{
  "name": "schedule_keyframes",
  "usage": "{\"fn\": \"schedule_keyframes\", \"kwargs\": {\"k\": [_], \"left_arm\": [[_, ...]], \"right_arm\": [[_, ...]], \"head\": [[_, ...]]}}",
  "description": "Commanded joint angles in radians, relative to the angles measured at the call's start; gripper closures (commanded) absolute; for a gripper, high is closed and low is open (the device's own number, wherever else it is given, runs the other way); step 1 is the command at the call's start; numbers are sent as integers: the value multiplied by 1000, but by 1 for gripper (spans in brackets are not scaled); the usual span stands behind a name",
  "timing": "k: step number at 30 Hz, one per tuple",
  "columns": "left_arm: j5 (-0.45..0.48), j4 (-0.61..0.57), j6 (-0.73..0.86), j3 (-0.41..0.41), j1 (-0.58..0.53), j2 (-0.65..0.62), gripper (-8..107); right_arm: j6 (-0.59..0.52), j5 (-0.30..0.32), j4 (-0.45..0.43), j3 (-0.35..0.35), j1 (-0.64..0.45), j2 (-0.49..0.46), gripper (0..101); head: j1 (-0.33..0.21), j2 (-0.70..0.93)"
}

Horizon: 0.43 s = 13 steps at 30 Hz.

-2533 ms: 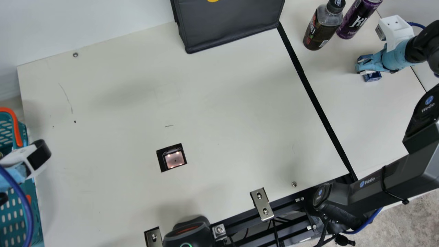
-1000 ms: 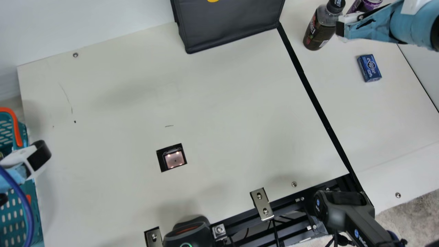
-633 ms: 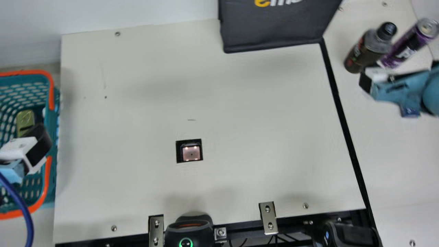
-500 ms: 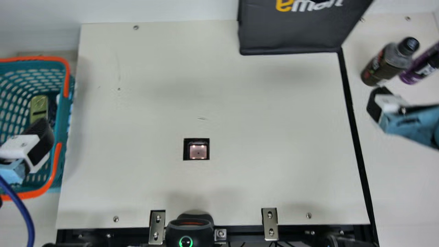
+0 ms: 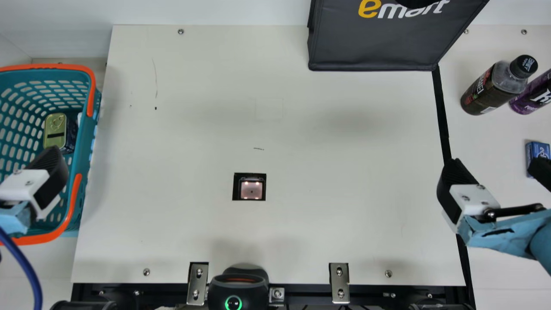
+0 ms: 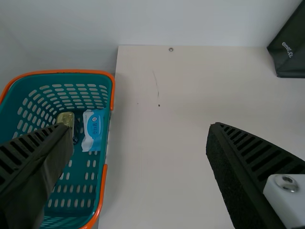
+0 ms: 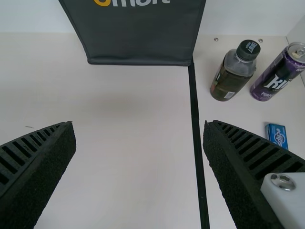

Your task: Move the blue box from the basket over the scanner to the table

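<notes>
The blue box (image 5: 537, 154) rests on the right part of the table, beyond the black strip; the right wrist view also has the blue box (image 7: 277, 135). My right gripper (image 5: 495, 172) hovers left of it, one finger partly overlapping it in the main view. Nothing is between the spread fingers of the right gripper (image 7: 139, 126). My left gripper (image 5: 30, 185) is over the basket's right side; in its wrist view the left gripper (image 6: 140, 131) is open and empty. The basket (image 5: 82, 142) stands at the left. The scanner window (image 5: 251, 189) is set in the middle panel.
A gold-lidded tin (image 5: 54, 129) and a blue-and-white packet (image 6: 93, 129) lie in the basket. At the back are a dark bag (image 5: 379, 47), a bottle (image 5: 493, 88) and a purple can (image 5: 533, 94). A black device (image 5: 237, 286) sits at the front edge.
My right gripper was at the blue box; it has left it on the table and moved left and toward the front. The left arm has moved a little. The camera has turned.
</notes>
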Motion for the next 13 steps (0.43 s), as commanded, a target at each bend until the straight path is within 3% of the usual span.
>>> {"fn": "schedule_keyframes", "kwargs": {"k": [1, 13], "left_arm": [[0, 0, 0, 0, 0, 0, 9], [0, 0, 0, 0, 0, 0, 9]], "right_arm": [[0, 0, 0, 0, 0, 0, 6], [0, 1, 1, 0, 0, -2, 6]], "head": [[-30, 3], [-30, 3]]}}
